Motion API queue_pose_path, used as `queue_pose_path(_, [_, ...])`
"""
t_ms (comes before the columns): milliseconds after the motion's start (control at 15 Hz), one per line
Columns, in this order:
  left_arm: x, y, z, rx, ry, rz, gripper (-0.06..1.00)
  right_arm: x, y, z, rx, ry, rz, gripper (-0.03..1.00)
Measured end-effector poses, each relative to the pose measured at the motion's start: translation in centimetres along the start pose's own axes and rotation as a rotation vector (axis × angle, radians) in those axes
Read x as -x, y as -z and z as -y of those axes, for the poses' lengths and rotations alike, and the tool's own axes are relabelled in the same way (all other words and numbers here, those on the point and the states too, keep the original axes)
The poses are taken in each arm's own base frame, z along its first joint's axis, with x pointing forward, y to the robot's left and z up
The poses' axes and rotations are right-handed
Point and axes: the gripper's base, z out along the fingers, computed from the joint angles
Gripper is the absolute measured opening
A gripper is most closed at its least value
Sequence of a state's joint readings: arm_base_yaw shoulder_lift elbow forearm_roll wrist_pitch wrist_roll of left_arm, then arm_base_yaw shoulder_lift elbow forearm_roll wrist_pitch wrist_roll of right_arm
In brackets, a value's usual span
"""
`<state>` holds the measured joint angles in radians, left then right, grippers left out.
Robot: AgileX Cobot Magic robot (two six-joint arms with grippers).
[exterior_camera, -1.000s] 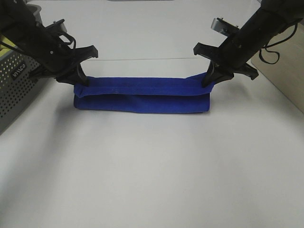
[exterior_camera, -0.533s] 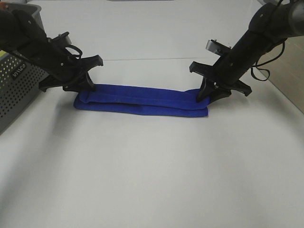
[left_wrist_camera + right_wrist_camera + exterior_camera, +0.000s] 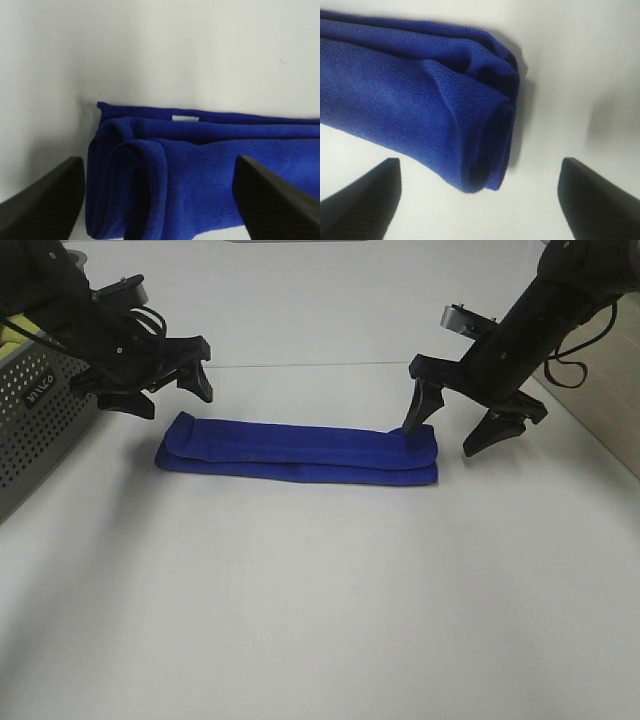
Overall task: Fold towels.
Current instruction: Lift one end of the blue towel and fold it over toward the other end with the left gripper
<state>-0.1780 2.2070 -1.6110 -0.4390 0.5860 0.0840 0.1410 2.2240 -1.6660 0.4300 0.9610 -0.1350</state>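
White table [image 3: 320, 620] w/ folded blue towel [image 3: 297, 448]

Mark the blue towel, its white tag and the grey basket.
blue towel [image 3: 300, 447], exterior high view, middle of the folded top layer.
white tag [image 3: 185, 118], left wrist view, centre of the tag on the hem.
grey basket [image 3: 40, 425], exterior high view, perforated side wall.

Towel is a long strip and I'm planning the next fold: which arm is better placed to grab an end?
Probably right: the right end effector, open, hangs low, straddling the right end of the towel. The left end effector, also open, sits higher, behind its end.
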Motion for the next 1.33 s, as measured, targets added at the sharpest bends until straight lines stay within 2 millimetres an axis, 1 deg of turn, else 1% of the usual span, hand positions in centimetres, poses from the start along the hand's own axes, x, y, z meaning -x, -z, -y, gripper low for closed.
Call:
queue_pose_path(67, [-0.2,-0.2,-0.2,0.002,0.001,-0.021,0.77,-0.1,0.1,0.1,-0.013,-0.005,-0.005,0.8])
queue_pose_path(267, [-1.1,-2.0,-0.9,0.013,-0.017,-0.069,0.77,-0.1,0.1,0.2,-0.023,0.0,-0.005,0.8])
queue_pose_path(600, [-2.0,-4.0,-1.8,0.034,-0.052,-0.106,0.77,0.0,0.1,0.2,-0.026,0.001,0.0,0.8])
queue_pose_path(867, [-1.8,-4.4,-1.9,0.027,-0.033,-0.077,0.77,0.2,0.1,0.2,-0.028,0.002,0.021,0.8])
queue_pose_path(1000, [-1.8,-4.8,-1.7,-0.011,-0.001,-0.059,0.74,0.3,0.1,0.2,-0.029,0.002,0.03,0.8])
queue_pose_path(1133, [-1.8,-5.2,-1.3,-0.065,0.022,-0.053,0.66,0.4,0.1,0.2,-0.031,0.002,0.045,0.8])
queue_pose_path(1200, [-1.9,-5.4,-1.3,-0.077,0.033,-0.054,0.57,0.4,0.1,0.2,-0.031,0.002,0.047,0.8])
queue_pose_path(1267, [-1.9,-5.5,-1.3,-0.079,0.037,-0.056,0.44,0.4,0.1,0.2,-0.031,0.002,0.047,0.8])
queue_pose_path(1333, [-2.0,-5.6,-1.4,-0.078,0.044,-0.06,0.27,0.4,0.1,0.2,-0.031,0.002,0.047,0.8])
